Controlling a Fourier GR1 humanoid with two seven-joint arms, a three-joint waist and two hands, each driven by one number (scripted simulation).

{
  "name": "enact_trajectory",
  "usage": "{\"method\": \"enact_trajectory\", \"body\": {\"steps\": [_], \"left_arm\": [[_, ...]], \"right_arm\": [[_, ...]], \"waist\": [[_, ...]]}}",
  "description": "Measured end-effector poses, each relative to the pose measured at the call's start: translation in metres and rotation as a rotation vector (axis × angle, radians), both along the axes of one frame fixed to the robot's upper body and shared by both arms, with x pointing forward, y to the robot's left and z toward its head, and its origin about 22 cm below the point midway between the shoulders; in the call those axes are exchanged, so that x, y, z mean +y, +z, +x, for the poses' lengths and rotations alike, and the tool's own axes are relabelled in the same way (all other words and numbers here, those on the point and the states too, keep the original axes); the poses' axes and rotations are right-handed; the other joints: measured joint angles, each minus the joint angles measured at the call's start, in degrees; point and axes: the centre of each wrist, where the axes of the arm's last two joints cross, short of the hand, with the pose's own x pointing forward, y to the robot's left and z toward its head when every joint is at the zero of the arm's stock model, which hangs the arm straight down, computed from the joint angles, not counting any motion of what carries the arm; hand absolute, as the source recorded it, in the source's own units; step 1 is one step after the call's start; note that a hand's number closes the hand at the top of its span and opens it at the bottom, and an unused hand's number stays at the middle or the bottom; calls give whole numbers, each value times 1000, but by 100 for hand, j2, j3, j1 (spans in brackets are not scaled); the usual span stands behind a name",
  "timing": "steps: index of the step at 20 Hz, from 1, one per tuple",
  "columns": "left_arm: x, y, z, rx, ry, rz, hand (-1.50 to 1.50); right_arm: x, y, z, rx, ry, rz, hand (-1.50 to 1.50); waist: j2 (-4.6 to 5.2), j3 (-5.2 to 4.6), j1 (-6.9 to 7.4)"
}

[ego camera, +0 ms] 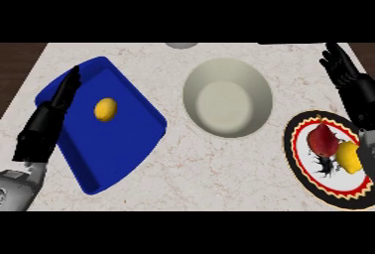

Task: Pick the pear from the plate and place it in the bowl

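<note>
A dark red pear (322, 139) lies on the round plate (311, 176) at the right, which has a red, yellow and black rim. A yellow fruit (350, 158) lies beside the pear on the same plate. The pale grey bowl (227, 96) stands in the middle of the counter, left of the plate, with nothing in it. My right hand (345, 74) hovers at the far right, just beyond the plate, fingers straight and holding nothing. My left hand (51, 116) is at the left, fingers straight, over the blue tray's left edge.
A blue tray (124, 144) lies at the left with a small yellow fruit (105, 109) on it. A grey round object (181, 45) peeks in at the counter's far edge. Dark wood floor shows beyond the counter's left side.
</note>
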Motion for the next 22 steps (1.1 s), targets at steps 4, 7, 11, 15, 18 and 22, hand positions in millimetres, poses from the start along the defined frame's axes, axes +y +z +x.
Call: {"method": "enact_trajectory", "body": {"steps": [4, 7, 11, 15, 18, 22], "left_arm": [[7, 9, 5, -56, 46, -75, 0], [15, 11, 7, -98, 93, -168, 0], [27, 6, 8, -95, 137, -269, 0], [41, -5, 6, -98, 154, -321, 0], [52, -4, 6, -103, 161, -338, 0], [63, -6, 8, -104, 167, -346, 0]], "right_arm": [[25, -4, 5, -8, 119, 121, -150], [37, 3, 9, -33, 188, 91, -150], [43, -17, -3, -152, -27, -19, -150], [65, -39, -33, -235, -80, -113, -150], [65, -35, -55, -242, -94, -208, -150], [47, -4, -66, -195, -144, -379, -150]], "waist": [[50, -124, 52], [62, -194, 113], [59, -211, -7], [55, -208, -65], [50, -207, -85], [43, -213, -132]]}}
